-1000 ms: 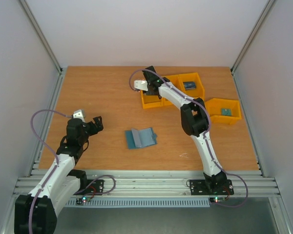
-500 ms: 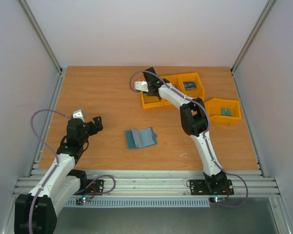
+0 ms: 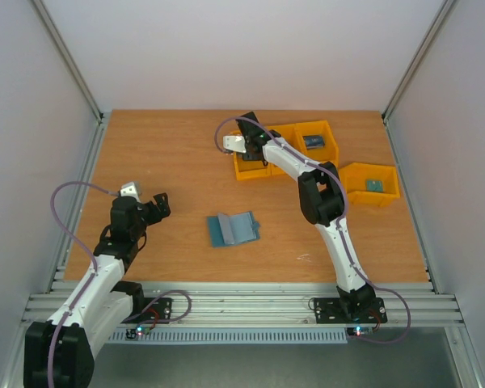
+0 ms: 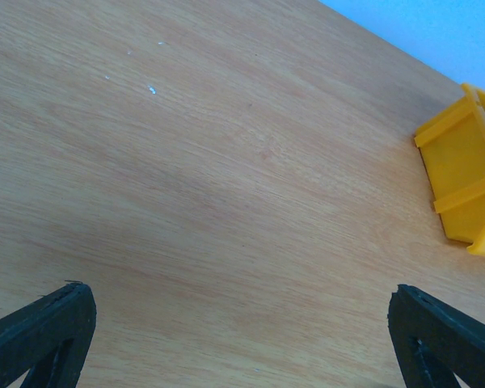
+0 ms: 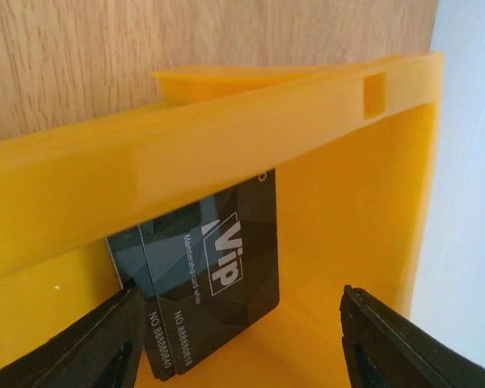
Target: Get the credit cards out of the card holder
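Note:
The teal card holder point(image 3: 233, 229) lies unfolded on the wooden table between the two arms. My right gripper point(image 3: 254, 155) hangs over the leftmost yellow bin point(image 3: 244, 170). In the right wrist view that gripper point(image 5: 238, 347) is open. Two overlapping dark credit cards point(image 5: 206, 279) with white VIP print lie on the bin floor between and beyond its fingers, touched by neither. My left gripper point(image 3: 158, 203) is left of the holder. It stands wide open point(image 4: 242, 339) over bare wood with nothing in it.
A second yellow bin point(image 3: 330, 150) holds a blue card point(image 3: 313, 141). A third bin point(image 3: 385, 196) at the right holds a green card point(image 3: 375, 186). A yellow bin corner point(image 4: 469, 186) shows at the right of the left wrist view. Grey walls enclose the table.
My right gripper has opened over the leftmost bin, and its wrist has shifted slightly. The left arm and the card holder have not moved.

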You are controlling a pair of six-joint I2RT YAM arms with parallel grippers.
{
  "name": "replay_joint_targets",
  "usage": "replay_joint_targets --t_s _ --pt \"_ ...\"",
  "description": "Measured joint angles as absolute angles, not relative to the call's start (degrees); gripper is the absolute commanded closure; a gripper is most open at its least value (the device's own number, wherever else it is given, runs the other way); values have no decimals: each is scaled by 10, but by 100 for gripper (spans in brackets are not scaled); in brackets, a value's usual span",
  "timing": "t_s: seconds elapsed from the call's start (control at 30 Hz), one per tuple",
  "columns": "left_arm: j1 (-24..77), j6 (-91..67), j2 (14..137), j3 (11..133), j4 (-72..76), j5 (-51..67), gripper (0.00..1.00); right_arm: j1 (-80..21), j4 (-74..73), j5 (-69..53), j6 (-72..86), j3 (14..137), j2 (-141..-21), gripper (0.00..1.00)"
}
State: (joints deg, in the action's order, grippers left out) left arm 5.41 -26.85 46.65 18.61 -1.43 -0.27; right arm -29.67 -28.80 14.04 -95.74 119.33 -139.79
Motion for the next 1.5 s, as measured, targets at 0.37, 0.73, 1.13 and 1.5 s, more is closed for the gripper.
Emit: replay_joint_targets --t_s 0.37,0.73,1.13,1.5 --pt "53 -243 467 186 5 67 1 -297 -328 141 -861 1206 -1347 32" --pt "81 -198 497 186 42 231 1 -298 -335 -14 -454 1032 -995 38" --pt "197 -163 652 188 98 262 1 -369 -358 -140 -151 692 -947 48" --pt "234 -157 763 211 147 278 1 -374 -348 -214 -91 679 -1064 71"
